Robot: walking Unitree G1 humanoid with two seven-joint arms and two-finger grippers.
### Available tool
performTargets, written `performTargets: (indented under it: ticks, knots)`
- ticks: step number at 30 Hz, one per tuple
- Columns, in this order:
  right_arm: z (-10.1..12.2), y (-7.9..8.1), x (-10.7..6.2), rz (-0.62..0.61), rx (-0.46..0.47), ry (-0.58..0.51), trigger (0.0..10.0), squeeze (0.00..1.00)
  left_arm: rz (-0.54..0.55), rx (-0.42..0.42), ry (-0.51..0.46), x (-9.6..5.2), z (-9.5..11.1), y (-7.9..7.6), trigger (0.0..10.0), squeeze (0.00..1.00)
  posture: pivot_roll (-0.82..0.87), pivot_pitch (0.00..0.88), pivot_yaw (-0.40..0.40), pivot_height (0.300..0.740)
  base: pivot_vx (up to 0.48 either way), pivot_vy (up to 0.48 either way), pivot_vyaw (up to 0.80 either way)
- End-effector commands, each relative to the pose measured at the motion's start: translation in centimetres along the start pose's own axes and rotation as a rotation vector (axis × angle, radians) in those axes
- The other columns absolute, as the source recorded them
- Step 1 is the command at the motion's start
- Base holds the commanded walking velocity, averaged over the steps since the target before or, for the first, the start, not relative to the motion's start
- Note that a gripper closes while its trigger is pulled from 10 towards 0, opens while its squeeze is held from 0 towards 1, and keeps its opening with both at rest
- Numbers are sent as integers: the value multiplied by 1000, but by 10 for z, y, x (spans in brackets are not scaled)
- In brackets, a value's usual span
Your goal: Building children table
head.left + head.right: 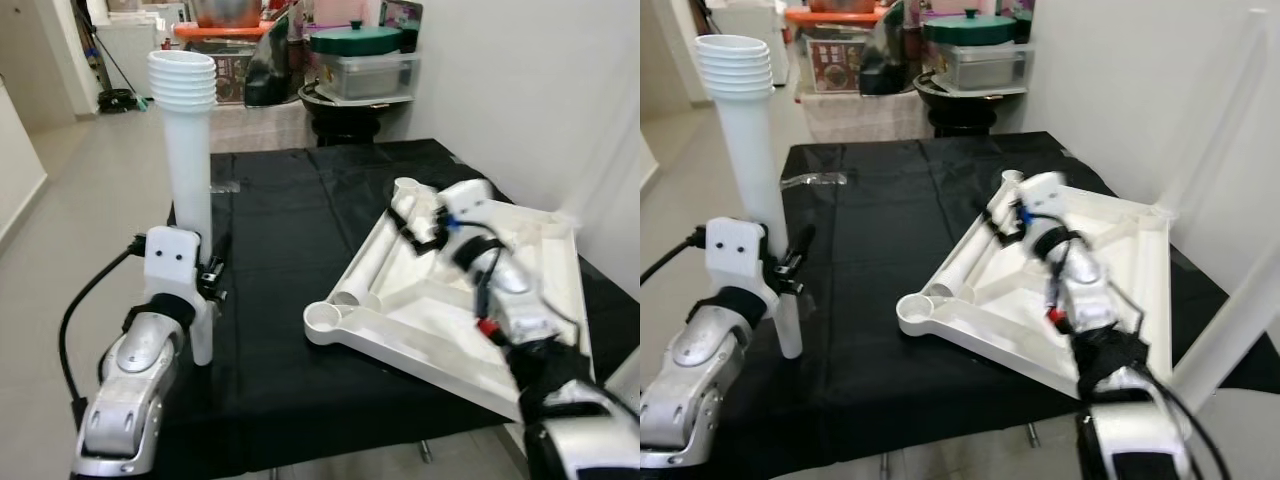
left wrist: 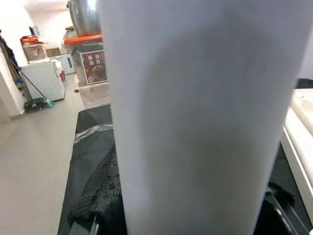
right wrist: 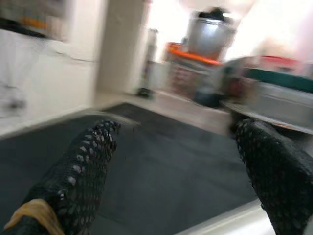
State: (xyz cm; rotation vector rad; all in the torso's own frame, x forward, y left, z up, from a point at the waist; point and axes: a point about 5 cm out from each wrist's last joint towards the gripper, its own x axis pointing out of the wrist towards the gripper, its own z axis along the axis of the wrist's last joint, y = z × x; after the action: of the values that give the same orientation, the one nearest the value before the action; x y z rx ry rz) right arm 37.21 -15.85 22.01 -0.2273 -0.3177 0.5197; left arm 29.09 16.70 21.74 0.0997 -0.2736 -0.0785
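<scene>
I have the left gripper (image 1: pixel 205 275) closed around the leg (image 1: pixel 190 180), a tall white plastic tube held upright near the surface's (image 1: pixel 270 300) edge, jaws clamped low on its shaft so most of its length rises above them. The ribbed, flared end (image 1: pixel 182 78) sits at the very top, far above the jaws. In the left wrist view the tube's smooth wall (image 2: pixel 205 122) stands right against the camera, with one black finger (image 2: pixel 100 196) hugging its side.

The right gripper (image 1: pixel 415 222) hovers over the tabletop (image 1: pixel 450 300), which lies upside down on the black cloth, ribs and sockets facing up. Its jaws stand well apart and hold nothing (the right wrist view shows both mesh-covered fingers (image 3: pixel 83 171) spread wide, with only dark cloth between them). One round socket (image 1: pixel 325 318) sits at the corner of the tabletop nearest the left jaws.

I judge the leg to be light, hollow and stiff, but glossy, so it may twist or slide in the grip. Held low, its tall upper part could sway; a hold nearer the middle would steady it when it is turned over toward a socket. The tabletop looks rigid and broad yet light enough to skid on the cloth, so I would brace a rib or rim beside the chosen socket.
</scene>
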Motion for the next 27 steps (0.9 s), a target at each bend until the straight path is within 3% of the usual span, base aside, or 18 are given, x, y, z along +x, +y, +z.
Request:
performTargets:
  ticks: [1, 3, 6, 12, 13, 16, 20, 27]
  knots:
    - [-4, 26, 0, 101, 75, 10, 10000, 0, 34, 25, 3, 1, 0, 8, 10000, 0, 71, 0, -24, 740, 0, 0, 0]
    - [-4, 26, 0, 101, 75, 10, 10000, 0, 34, 25, 3, 1, 0, 8, 10000, 0, 71, 0, -24, 740, 0, 0, 0]
    - [-17, 41, -8, 162, 71, 59, 10000, 0, 55, 25, -5, 2, 1, 14, 10000, 0, 64, 0, -27, 740, 0, 0, 0]
    - [-23, 49, -14, 192, 64, 108, 10000, 0, 61, 27, -6, 3, 1, 14, 10000, 0, 61, 0, -27, 740, 0, 0, 0]
    - [-35, 54, -24, 194, 51, 224, 10000, 0, 73, 29, 0, 2, -1, 14, 10000, 0, 55, 0, -26, 740, 0, 0, 0]
    - [-41, 61, -30, 219, 48, 293, 10000, 0, 89, 33, 3, 2, -2, 16, 10000, 0, 52, 0, -26, 740, 0, 0, 0]
    - [-41, 72, -36, 306, 26, 306, 10000, 0, 112, 38, 2, 3, -2, 20, 10000, 0, 52, 0, -26, 740, 0, 0, 0]
    - [-33, 92, -40, 466, 4, 290, 10000, 0, 212, 82, 19, 3, -3, 43, 10000, 0, 57, 0, -28, 740, 0, 0, 0]
